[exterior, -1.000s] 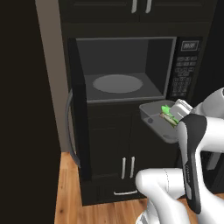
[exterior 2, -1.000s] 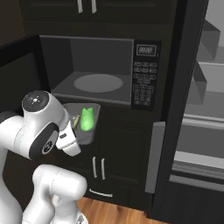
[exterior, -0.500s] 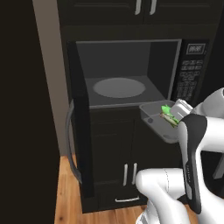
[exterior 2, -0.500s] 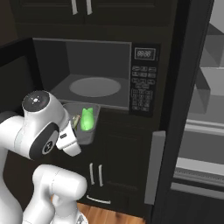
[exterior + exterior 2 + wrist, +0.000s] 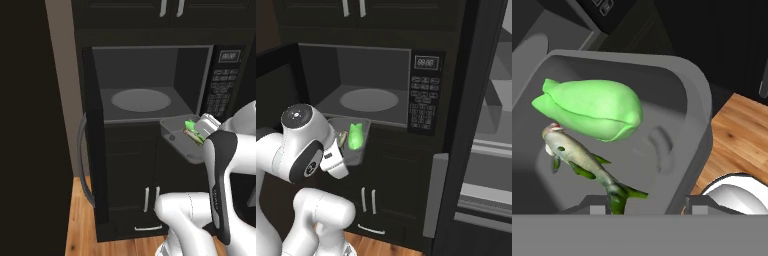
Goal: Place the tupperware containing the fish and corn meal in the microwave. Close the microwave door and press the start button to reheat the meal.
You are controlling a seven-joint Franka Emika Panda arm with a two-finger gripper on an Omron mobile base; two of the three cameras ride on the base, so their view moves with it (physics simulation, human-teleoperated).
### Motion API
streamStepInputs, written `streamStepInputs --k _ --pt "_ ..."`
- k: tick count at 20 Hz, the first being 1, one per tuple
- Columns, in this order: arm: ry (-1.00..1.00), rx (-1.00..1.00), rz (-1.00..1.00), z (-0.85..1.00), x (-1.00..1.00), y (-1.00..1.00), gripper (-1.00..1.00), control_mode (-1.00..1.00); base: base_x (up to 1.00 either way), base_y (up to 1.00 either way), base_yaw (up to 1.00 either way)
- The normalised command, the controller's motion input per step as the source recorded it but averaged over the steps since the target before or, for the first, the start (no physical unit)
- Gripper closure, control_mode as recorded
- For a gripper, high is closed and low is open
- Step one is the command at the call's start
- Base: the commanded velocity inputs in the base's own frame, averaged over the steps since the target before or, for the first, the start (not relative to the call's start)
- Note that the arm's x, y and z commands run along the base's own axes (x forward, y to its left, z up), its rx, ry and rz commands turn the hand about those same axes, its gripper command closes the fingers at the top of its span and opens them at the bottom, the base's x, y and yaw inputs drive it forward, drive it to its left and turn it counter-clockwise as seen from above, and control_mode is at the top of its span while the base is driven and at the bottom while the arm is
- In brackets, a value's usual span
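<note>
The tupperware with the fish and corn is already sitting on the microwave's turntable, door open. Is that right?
Not quite. The tupperware is outside the microwave, held up in front of its lower right edge; the left base view shows the turntable bare. The door is open, as you say.

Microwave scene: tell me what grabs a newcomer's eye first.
The bright green food and a small fish in a grey tub, held just below and in front of the open microwave. Then the pale round turntable in its cavity, and the door swung wide to the left.
</note>
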Motion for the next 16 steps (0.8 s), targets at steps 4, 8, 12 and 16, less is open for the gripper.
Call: streamStepInputs --k 4,8,12,16 --pt "0.0 0.0 0.0 0.0 0.02 0.0 1.0 -1.0 0.16 0.0 0.07" --pt "0.0 0.0 0.01 0.0 0.0 0.0 1.0 -1.0 0.0 0.0 0.0" --pt "0.0 0.0 0.0 0.0 0.04 0.0 1.0 -1.0 0.0 0.0 0.0" --pt "0.0 0.0 0.0 0.0 0.33 0.07 1.0 -1.0 0.0 0.0 0.0"
